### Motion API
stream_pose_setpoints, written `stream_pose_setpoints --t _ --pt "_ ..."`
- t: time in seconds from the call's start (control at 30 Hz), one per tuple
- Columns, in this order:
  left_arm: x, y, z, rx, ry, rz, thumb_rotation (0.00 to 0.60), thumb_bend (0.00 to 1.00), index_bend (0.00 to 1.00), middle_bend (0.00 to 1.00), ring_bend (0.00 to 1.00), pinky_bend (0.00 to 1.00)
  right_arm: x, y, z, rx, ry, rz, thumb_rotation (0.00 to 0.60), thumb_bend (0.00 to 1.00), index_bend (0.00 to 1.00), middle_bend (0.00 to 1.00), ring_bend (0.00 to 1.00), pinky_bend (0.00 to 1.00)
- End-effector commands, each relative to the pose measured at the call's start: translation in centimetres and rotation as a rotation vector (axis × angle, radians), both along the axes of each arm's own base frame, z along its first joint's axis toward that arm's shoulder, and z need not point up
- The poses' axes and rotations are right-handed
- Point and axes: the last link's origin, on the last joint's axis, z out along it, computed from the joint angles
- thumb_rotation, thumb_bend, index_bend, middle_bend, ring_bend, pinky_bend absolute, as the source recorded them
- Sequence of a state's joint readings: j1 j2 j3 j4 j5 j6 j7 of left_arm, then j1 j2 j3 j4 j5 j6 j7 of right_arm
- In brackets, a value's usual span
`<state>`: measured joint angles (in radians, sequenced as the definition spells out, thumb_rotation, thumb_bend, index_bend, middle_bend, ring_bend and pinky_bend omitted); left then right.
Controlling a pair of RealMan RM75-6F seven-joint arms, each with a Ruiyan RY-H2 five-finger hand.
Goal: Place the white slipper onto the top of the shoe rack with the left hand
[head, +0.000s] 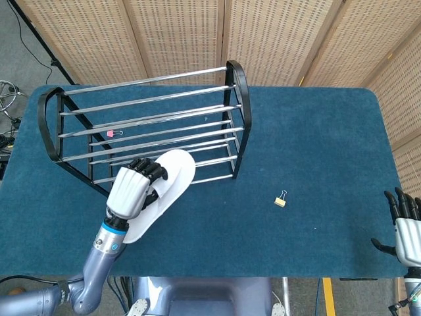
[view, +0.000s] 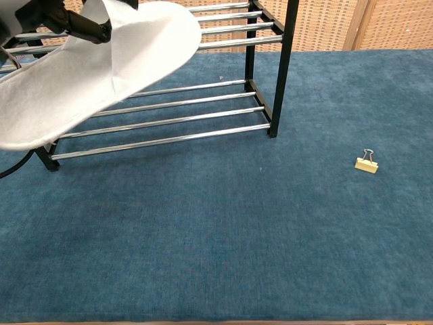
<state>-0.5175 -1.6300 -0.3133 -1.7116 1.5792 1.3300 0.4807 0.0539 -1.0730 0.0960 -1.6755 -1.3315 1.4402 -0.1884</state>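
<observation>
My left hand [head: 133, 187] grips the white slipper [head: 164, 191] and holds it in the air over the front rails of the shoe rack [head: 148, 128]. In the chest view the slipper [view: 95, 68] fills the upper left, its open upper side facing the camera, with dark fingers [view: 74, 24] clamped at its top edge. The rack [view: 203, 88] is black-framed with chrome rails and stands at the back left of the blue table. My right hand [head: 408, 227] hangs at the table's right front corner, fingers spread and holding nothing.
A small tan binder clip [head: 281, 199] lies on the blue cloth right of the rack, also in the chest view as the clip [view: 366, 162]. A pink clip [head: 114, 133] sits among the rack's rails. Wicker screens stand behind the table.
</observation>
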Motion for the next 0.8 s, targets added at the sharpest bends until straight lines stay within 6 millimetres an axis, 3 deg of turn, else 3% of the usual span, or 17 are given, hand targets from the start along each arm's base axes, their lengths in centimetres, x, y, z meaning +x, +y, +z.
stream_pose_setpoints --t 0.03,0.43,0.8 --pt "-0.1 1.4 -0.2 0.019 0.045 0.026 0.600 0.50 0.73 0.60 0.46 0.53 -0.1 0.0 0.0 0.001 -0.002 -0.004 0.600 0.00 0.00 0.00 0.00 0.00" --pt "0.0 4.7 -0.2 0.047 0.082 0.096 0.600 0.50 0.73 0.60 0.46 0.53 -0.2 -0.1 0.1 -0.004 -0.003 -0.008 0.600 0.00 0.00 0.00 0.00 0.00" --pt "-1.2 7.2 0.4 0.105 0.122 0.236 0.600 0.50 0.73 0.60 0.46 0.53 -0.3 -0.2 0.2 -0.006 -0.008 -0.011 0.600 0.00 0.00 0.00 0.00 0.00"
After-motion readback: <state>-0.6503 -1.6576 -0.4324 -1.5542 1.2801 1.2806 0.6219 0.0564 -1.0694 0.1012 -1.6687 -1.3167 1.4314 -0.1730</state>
